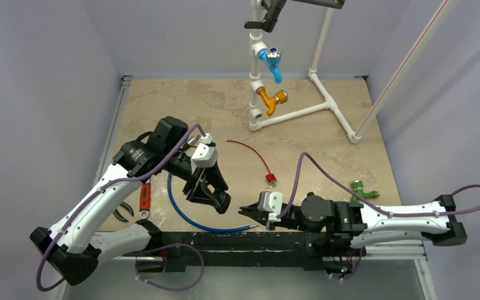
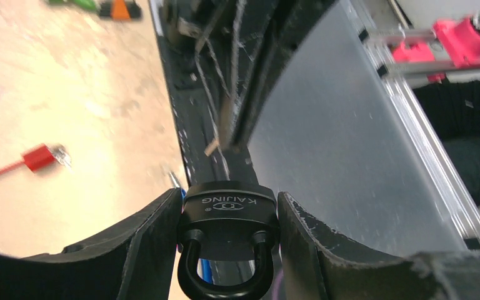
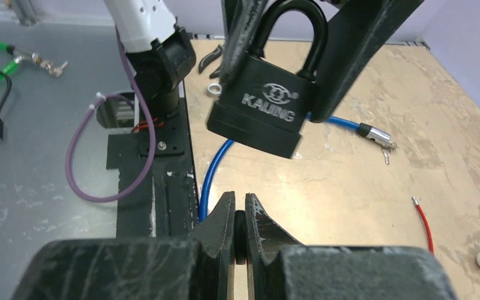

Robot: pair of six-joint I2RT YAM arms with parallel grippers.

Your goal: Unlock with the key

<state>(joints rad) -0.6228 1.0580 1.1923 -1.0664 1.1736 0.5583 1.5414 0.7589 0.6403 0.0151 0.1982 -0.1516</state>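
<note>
My left gripper (image 1: 217, 201) is shut on a black padlock (image 2: 228, 215) marked KAIJING. Its fingers clamp the body on both sides, with the shackle toward the wrist. In the right wrist view the padlock (image 3: 262, 112) hangs tilted above the table, its bottom face turned toward my right gripper (image 3: 240, 201). My right gripper (image 1: 245, 209) is shut on the black head of a key (image 3: 240, 232); the key's blade is hidden in that view. A gap separates the gripper tip from the padlock.
A blue cable (image 1: 184, 215) loops under the left gripper. A red cable (image 1: 250, 155) with a red end lies mid-table. Pliers (image 1: 124, 212) and an orange-handled tool (image 1: 144, 199) lie at the left. A green fitting (image 1: 362, 189) lies at the right. A white pipe frame (image 1: 300, 111) with valves stands at the back.
</note>
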